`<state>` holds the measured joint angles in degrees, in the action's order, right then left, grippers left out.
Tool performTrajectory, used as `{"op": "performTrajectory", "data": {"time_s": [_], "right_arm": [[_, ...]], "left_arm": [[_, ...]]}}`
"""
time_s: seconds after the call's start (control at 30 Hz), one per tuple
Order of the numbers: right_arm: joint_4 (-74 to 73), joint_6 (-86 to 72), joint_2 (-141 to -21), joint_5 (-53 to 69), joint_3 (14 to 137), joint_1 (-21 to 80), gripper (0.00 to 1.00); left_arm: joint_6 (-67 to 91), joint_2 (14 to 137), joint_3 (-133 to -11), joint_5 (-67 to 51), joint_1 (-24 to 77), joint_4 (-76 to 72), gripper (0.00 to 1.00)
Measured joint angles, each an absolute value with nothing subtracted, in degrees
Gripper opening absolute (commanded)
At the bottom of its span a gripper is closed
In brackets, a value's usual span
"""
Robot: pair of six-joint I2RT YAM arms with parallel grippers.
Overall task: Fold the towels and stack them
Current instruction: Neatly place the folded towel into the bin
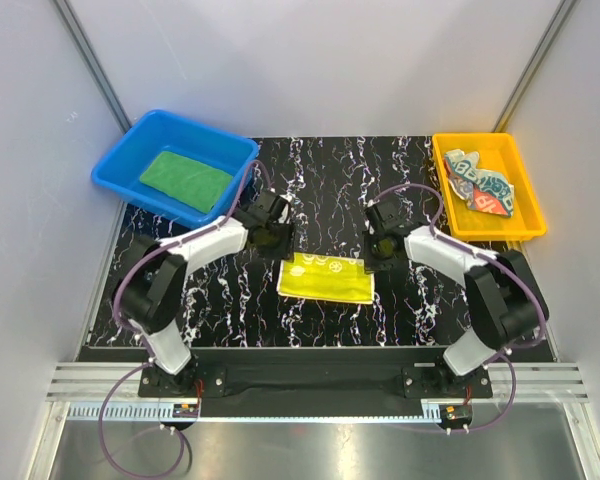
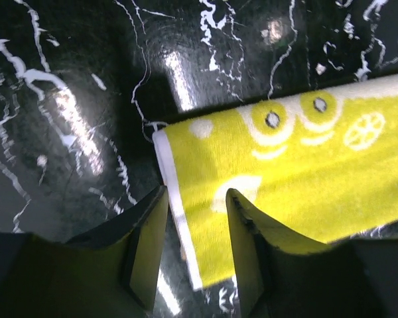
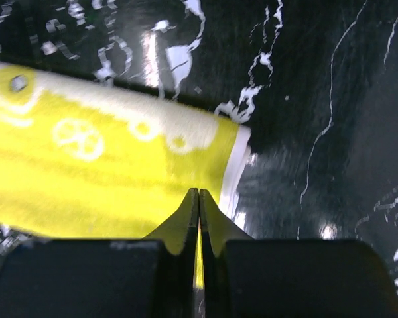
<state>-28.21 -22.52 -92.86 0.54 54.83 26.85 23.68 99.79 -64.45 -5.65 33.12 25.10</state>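
On the tabletop (image 1: 330, 170), centre, sits the yellow towel (image 1: 325, 278): looks soft, light, floppy, best pinched at hemmed corners. Left jaws apart astride its left hem; right jaws together over its right.

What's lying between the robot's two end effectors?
The yellow printed cloth towel lies flat between the left end effector and right end effector, one at each end; the top view shows it.
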Motion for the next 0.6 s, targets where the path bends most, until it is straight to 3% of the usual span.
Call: {"op": "performTrajectory", "data": {"time_s": [0.17, 0.37, 0.6], "right_arm": [[-30.83, -23.31, -85.32, 2.87, 54.48, 26.83, 0.06], [-28.77, -26.30, -78.04, 7.62, 45.52, 26.85, 0.04], [-26.52, -29.10, -78.72, 10.02, 37.52, 26.83, 0.04]], "left_arm": [[22.02, 91.85, -63.92, -4.73, 33.12, 29.10, 0.49], [23.07, 80.01, -52.18, -8.29, 33.10, 24.82, 0.49], [26.63, 84.44, -42.00, -12.91, 33.12, 22.20, 0.49]]}}
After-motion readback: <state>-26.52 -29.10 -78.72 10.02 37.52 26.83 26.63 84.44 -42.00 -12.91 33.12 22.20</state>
